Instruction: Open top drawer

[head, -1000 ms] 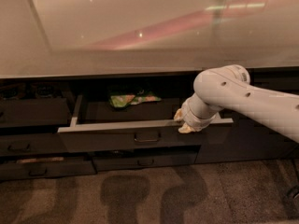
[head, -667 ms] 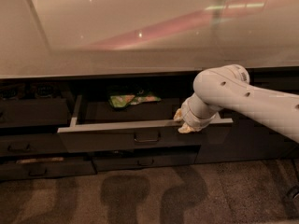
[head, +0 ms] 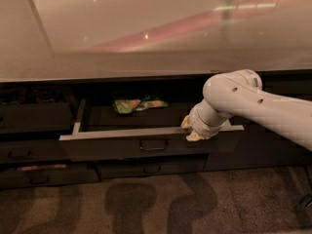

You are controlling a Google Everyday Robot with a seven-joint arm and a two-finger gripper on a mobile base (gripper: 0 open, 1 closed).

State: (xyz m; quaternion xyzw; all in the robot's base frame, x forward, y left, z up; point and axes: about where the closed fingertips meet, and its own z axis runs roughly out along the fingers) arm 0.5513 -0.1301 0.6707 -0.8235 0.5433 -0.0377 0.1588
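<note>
In the camera view, the drawer (head: pixel 112 149) stands pulled well out below the front edge of the surface (head: pixel 146 43), about mid-width, with a green packet (head: pixel 139 105) at its back. My tool (head: pixel 195 129) sits at the drawer's top rim, right of the handle (head: pixel 153 145); whether it grips I cannot tell. I judge the opening nearly done. I'd pull straight out, level and slow, since an off-centre pull could skew it.

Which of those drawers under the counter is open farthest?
The top drawer, wide and in the middle: it is pulled out farthest, showing a green packet inside. The gripper is at its front rim, right of the handle.
</note>
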